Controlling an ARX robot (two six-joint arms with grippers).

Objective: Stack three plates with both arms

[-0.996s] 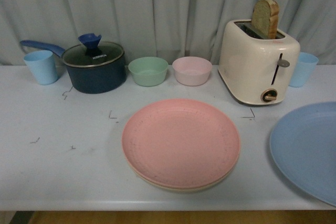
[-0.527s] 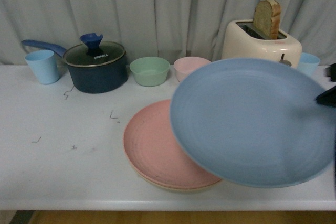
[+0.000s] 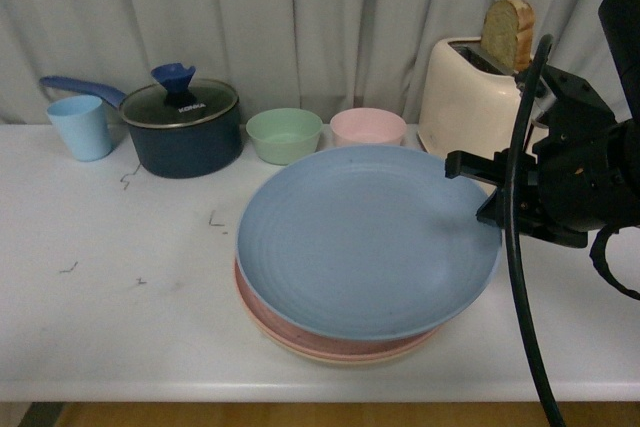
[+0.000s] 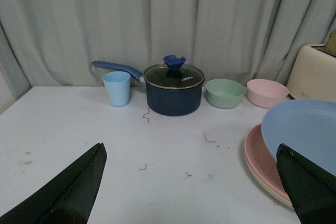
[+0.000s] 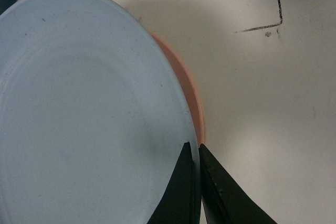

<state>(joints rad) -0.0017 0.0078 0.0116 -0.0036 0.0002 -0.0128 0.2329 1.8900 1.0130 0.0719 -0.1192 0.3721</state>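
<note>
1. The left fingers (image 4: 73,192) are spread wide with nothing between them, over bare tabletop (image 4: 68,129). The right fingers (image 5: 218,192) are closed almost together on the rim of the light blue plate (image 3: 365,237), pinching it at its right edge.
2. At the far left of the tabletop's back row stands a light blue cup (image 3: 80,127).
3. Just beside it sits a dark blue pot (image 3: 180,142) with a long blue handle. Its glass lid (image 3: 178,102) has a blue knob and white lettering that reads "KONKA".
4. Small black corner marks (image 3: 213,219) are drawn on the tabletop in front of the pot.
5. A green bowl (image 3: 284,135) and a pink bowl (image 3: 367,127) stand side by side, close but apart.
6. In the middle front, the light blue plate hangs tilted over the pink plate (image 3: 262,315), left edge low and right edge raised. Whether the two touch cannot be told.
7. The pink plate lies on the beige plate (image 3: 335,356), which shows only as a thin rim.
8. At the right rear, a cream toaster (image 3: 465,97) holds a slice of bread (image 3: 508,32) upright in its slot, partly behind the right arm (image 3: 585,167).
</note>
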